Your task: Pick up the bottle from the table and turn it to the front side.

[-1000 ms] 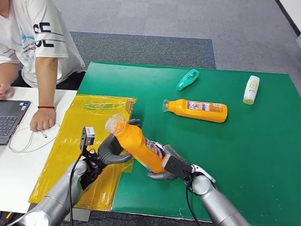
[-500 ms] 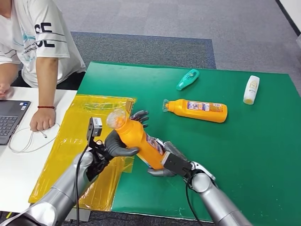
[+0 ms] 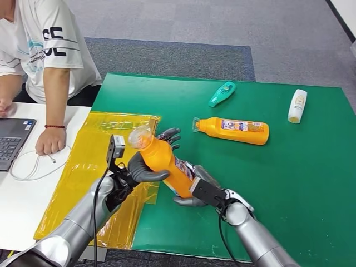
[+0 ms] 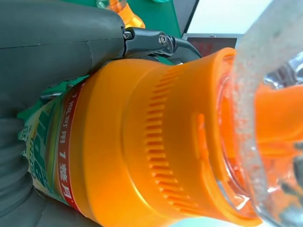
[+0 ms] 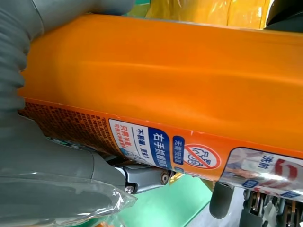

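- Green matting covered the table, with grey carpet beyond and one white desk beside it at the left.
- Nearest, both silver arms came in from below and met on one orange bottle, which was lifted off the mat and tilted, its clear cap toward the far left and its base toward the near right.
- The right hand cupped the bottle's lower end, thumb and fingers closed around it (its wrist view showed the printed label exposed along the bottle's side).
- The left hand gripped the bottle just below the cap, the thumb wrapped across the near side and the dark fingers spread loosely behind it.
- One yellow plastic sheet lay under the left arm, lapping the mat's left edge.
- Farther out on the mat lay three more bottles, all on their sides: a second orange bottle, a teal bottle beyond it and a white bottle well apart at the right.
- At the desk sat one person, a hand resting by a white cable, with one laptop at the edge.
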